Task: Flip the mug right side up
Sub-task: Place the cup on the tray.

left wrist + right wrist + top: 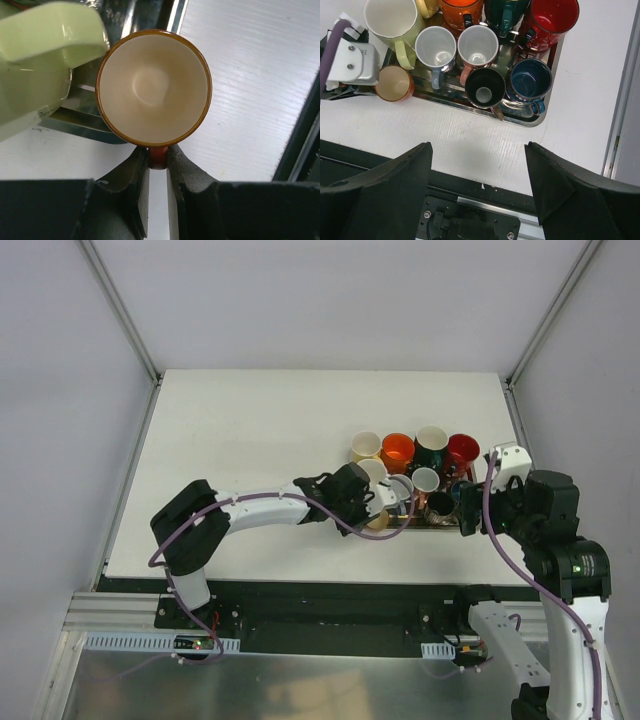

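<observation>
A brown mug (152,87) with a cream inside stands mouth up at the near left corner of the silver tray (530,121). It also shows in the right wrist view (394,83) and the top view (378,521). My left gripper (158,159) is shut on its reddish-brown handle (158,156). I cannot tell whether the mug rests on the table or is held just above it. My right gripper (477,145) is open and empty, above the tray's right end; it also shows in the top view (468,512).
The tray holds several upright mugs: pale green (390,22), orange (460,10), dark green (507,10), red (550,20), two white-lined ones (436,47), black (485,89) and blue (530,82). The pale green mug (40,65) is close behind the brown mug.
</observation>
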### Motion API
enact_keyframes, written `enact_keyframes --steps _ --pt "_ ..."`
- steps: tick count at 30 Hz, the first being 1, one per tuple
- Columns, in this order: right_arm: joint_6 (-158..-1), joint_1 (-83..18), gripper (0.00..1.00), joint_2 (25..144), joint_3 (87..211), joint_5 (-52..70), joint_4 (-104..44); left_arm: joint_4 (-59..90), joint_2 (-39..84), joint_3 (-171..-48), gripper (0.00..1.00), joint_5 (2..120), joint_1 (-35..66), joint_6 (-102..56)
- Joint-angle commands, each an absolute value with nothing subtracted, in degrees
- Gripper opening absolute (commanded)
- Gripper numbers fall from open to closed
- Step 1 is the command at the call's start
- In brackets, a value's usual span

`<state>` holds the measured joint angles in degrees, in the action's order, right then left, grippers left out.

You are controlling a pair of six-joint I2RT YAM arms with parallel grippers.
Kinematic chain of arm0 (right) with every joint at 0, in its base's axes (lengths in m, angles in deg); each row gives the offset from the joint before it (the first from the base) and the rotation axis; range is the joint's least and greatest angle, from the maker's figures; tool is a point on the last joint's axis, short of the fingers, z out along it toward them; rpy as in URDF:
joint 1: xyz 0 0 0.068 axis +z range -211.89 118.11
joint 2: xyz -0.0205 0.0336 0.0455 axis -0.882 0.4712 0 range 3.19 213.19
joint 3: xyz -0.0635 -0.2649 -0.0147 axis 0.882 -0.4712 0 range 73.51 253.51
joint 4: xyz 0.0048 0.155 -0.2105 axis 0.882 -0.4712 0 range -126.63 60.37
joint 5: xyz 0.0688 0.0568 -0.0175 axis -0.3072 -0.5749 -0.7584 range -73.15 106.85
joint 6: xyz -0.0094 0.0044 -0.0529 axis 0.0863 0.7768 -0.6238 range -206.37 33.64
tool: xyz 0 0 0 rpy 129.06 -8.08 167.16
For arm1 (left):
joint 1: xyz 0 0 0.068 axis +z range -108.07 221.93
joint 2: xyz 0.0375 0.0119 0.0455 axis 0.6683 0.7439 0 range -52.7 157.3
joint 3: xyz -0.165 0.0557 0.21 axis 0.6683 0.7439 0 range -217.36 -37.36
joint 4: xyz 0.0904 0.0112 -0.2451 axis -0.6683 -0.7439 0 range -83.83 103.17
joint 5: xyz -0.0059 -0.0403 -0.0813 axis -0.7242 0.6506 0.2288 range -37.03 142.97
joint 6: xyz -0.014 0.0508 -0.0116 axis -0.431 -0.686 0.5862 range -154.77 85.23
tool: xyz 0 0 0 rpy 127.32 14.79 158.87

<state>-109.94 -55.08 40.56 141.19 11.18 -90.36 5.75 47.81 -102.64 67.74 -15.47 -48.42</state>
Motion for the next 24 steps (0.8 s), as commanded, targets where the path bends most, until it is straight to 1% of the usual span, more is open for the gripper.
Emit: enact_keyframes --steps 1,8,16,18,22,24 --pt "-108.78 -55.65 0.81 39.49 140.92 12.02 -89.75 10.09 49.52 -106.61 0.00 62.12 -15.98 -46.73" --pt "-108.16 -56.08 0.81 38.88 140.57 11.67 -90.19 10.54 50.75 -107.23 0.00 57.81 -16.42 -46.37" --pt "-108.07 -56.44 0.81 38.96 140.48 11.14 -90.36 8.43 51.10 -106.00 0.00 62.46 -16.34 -44.35" --pt "-107.99 -56.52 0.81 39.32 140.65 10.79 -90.45 7.90 51.19 -105.65 0.04 62.29 -16.25 -44.26" --pt "-107.99 -56.70 0.81 39.58 141.18 10.70 -90.54 6.76 51.02 -105.65 0.20 61.15 -16.25 -44.17" --pt "-108.07 -56.53 0.81 39.75 141.44 10.62 -90.63 6.58 50.84 -105.48 0.22 60.97 -16.25 -44.26"
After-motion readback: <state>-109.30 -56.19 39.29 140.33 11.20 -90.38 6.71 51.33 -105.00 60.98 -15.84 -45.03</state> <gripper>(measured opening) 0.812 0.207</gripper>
